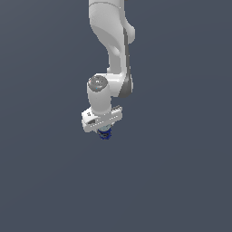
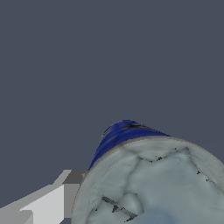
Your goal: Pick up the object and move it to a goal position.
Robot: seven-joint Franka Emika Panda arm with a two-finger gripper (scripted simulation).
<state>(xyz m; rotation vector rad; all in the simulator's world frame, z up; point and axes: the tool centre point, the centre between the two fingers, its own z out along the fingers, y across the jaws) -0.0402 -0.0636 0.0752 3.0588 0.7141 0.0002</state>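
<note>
Item 1. Arm [image 1: 113, 50]: one, white with grey joint caps and a dark seam down its side. In the exterior view it enters from the top edge near centre and descends to a wrist pointing downward.

Item 2. Gripper [image 1: 104, 132]: one, white, a broad crossbar body tilted slightly, its end toward the exterior view's right sitting higher. In the wrist view one white and grey finger [image 2: 52, 199] shows, its grey tip touching the side of the can. The second finger is out of frame there. The gripper is closed on the can, which hangs beneath the crossbar with nothing else in contact.

Item 3. Can [image 1: 105, 134]: one, small and cylindrical, blue body, narrower than the gripper. In the exterior view only its lower portion peeks out below the crossbar, near the crossbar's middle; the rest is hidden by the gripper. In the wrist view the can [image 2: 153, 183] fills the lower area: a pale silver-grey end face with dark crack-like marks, ringed by a grey rim, and a band of blue wall with dark streaks beyond it. No brand, label text or lettering is legible in either view.

Item 4. Background [image 1: 181, 181]: one uniform dark blue-grey field, in both views.
</note>
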